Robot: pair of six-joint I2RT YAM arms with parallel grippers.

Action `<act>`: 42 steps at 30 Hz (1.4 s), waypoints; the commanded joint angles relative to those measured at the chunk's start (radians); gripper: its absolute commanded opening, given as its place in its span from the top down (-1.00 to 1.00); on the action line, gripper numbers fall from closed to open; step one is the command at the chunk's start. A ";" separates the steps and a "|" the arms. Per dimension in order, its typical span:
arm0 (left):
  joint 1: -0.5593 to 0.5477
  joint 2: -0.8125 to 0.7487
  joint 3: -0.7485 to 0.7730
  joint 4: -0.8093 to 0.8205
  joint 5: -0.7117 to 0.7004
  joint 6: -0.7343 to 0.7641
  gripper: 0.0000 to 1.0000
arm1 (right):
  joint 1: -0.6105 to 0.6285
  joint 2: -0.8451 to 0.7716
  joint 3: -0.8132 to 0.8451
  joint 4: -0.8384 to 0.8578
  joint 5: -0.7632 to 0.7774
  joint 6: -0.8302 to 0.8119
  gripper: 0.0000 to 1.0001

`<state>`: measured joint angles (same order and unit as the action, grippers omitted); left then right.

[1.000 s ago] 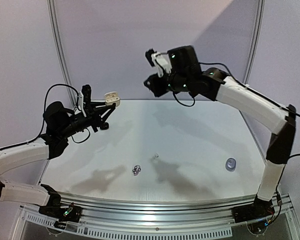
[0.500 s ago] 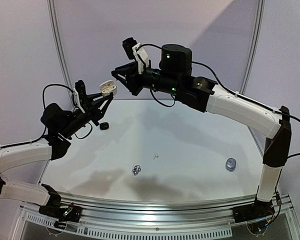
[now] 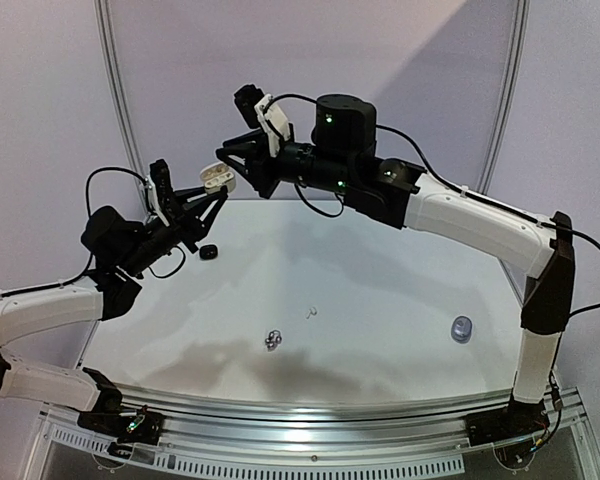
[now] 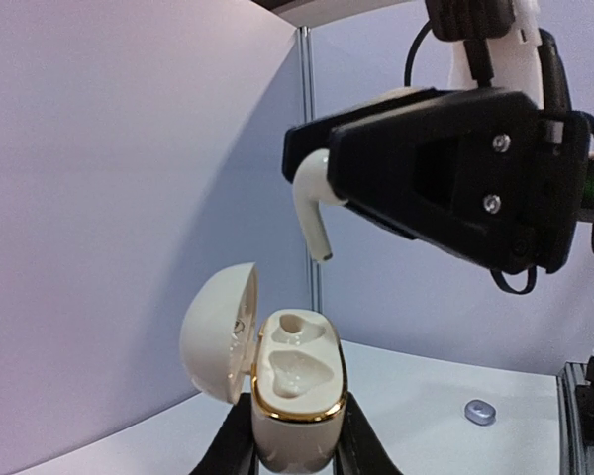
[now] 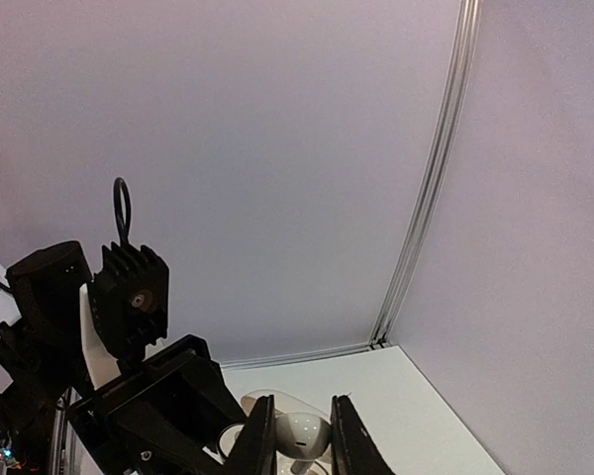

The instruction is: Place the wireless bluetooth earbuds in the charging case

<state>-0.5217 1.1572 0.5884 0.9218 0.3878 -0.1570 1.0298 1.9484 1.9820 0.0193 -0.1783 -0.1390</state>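
My left gripper [image 3: 206, 196] is shut on a white charging case [image 3: 218, 177] with a gold rim and holds it up high at the back left. In the left wrist view the case [image 4: 293, 381] stands upright between the fingers with its lid [image 4: 216, 332] swung open to the left; both sockets are empty. My right gripper [image 3: 242, 166] is shut on a white earbud [image 4: 311, 194]. The earbud hangs stem down just above the case's far socket, not touching it. In the right wrist view the earbud [image 5: 302, 435] sits between the fingers.
On the table lie a small black item [image 3: 209, 252], a tiny white earbud [image 3: 311, 312], a cluster of silvery-grey earbuds [image 3: 272, 341] and a grey-blue case [image 3: 462, 328], which also shows in the left wrist view [image 4: 479, 413].
My right arm has swung left with the white earbud to just above the open case. My left gripper has lifted the case a little.
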 commanded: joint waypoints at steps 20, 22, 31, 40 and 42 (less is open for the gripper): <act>-0.011 -0.025 0.036 -0.009 0.049 -0.040 1.00 | 0.013 0.034 -0.009 -0.081 0.065 -0.103 1.00; -0.011 -0.025 0.037 -0.014 0.051 -0.042 1.00 | 0.015 0.033 -0.010 -0.077 0.078 -0.111 1.00; -0.007 -0.027 0.049 -0.018 0.041 -0.057 1.00 | 0.033 0.033 -0.018 -0.122 0.103 -0.180 1.00; -0.001 -0.030 0.056 -0.005 0.033 -0.072 1.00 | 0.038 0.021 -0.050 -0.148 0.125 -0.238 1.00; -0.001 -0.030 0.058 -0.002 0.033 -0.071 1.00 | 0.039 0.019 -0.052 -0.156 0.123 -0.251 1.00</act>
<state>-0.5217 1.1519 0.6064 0.8684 0.4248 -0.2203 1.0588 1.9610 1.9656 -0.0528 -0.0685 -0.3550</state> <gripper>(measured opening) 0.226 0.154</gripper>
